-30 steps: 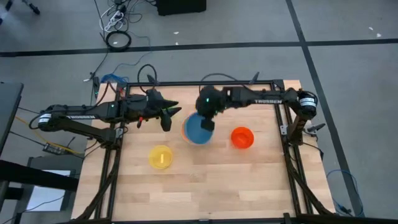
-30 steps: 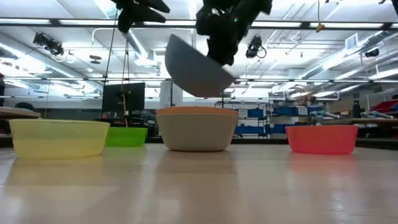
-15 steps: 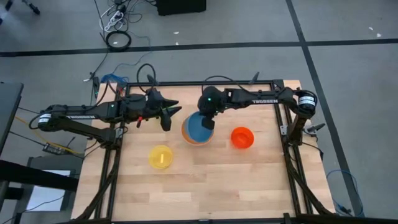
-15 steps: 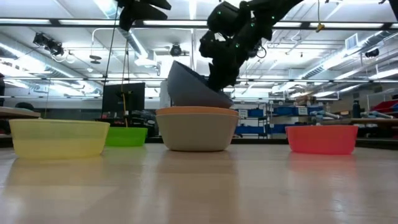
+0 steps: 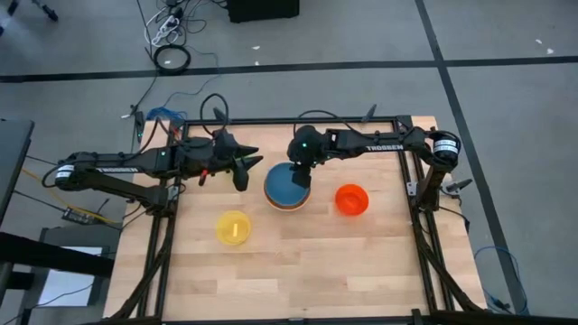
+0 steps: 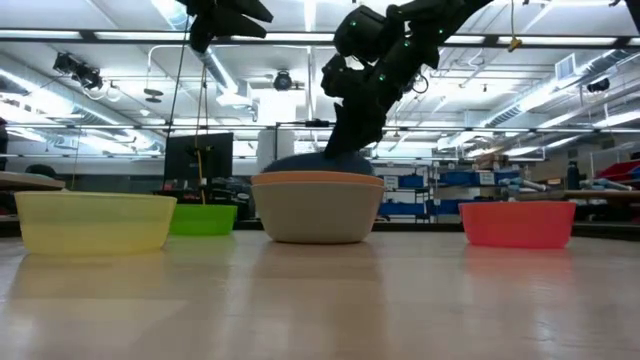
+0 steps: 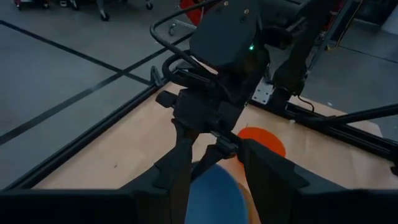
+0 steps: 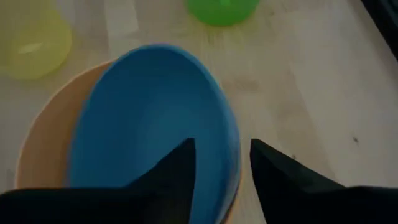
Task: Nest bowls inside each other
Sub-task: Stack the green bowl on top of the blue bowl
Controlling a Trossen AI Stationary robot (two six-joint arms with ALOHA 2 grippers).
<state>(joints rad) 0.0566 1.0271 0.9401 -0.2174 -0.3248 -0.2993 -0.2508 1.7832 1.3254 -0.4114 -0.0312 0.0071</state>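
The blue bowl [image 5: 287,188] sits in the orange bowl [image 8: 43,143]. In the low view the orange bowl's rim [image 6: 316,179] shows above a beige bowl [image 6: 316,212] on the table. My right gripper [image 8: 221,149] slants down, open, one finger over the blue bowl's inside and one outside its rim [image 8: 232,134]. To the left my left gripper [image 5: 244,174] hangs open with nothing between its fingers. The yellow bowl [image 5: 234,227], red bowl [image 5: 351,199] and green bowl [image 6: 203,218] rest on their bases.
The stack stands mid-table, the red bowl to its right and the yellow bowl toward the near left. The green bowl [image 8: 222,9] lies at the far left, under my left arm. A black frame [image 5: 411,181] edges the table; bare wood fills the near half.
My right gripper has come down over the stack with the blue bowl tilted in its hold, then let go. The blue bowl is still tilted and now lies low inside the orange bowl, only its top showing above the rim.
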